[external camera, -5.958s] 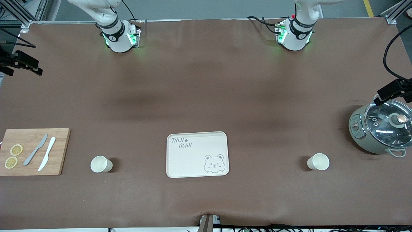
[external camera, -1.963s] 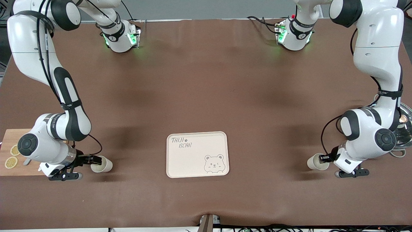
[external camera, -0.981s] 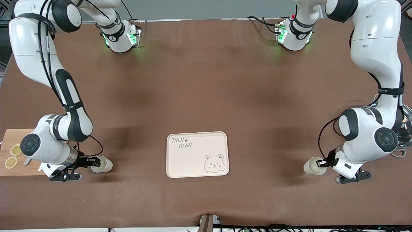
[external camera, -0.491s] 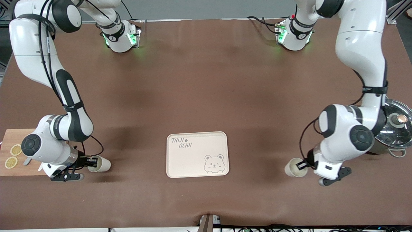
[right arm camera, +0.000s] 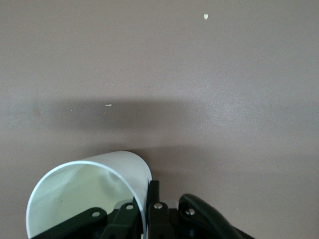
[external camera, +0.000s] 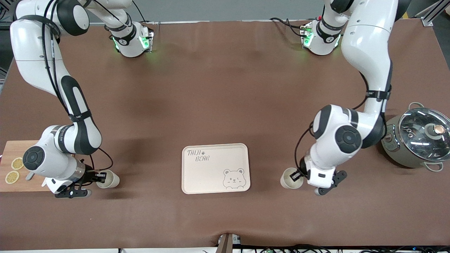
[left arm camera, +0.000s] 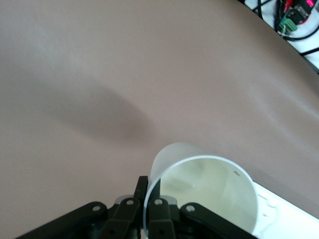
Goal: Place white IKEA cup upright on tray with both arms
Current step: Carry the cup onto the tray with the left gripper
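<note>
The cream tray with the bear face lies in the middle of the table, near the front camera. My left gripper is shut on the rim of a white cup and holds it just off the tray's edge toward the left arm's end, mouth turned up toward the camera. In the left wrist view the fingers pinch that cup's wall. My right gripper is shut on the rim of a second white cup, which stands upright beside the cutting board. It also shows in the right wrist view.
A wooden cutting board with lemon slices and partly hidden knives lies at the right arm's end, under the right wrist. A grey pot with a glass lid stands at the left arm's end.
My left arm has carried its cup from near the pot toward the tray, keeping its mouth upward. My right gripper has come down and closed on its cup's rim.
</note>
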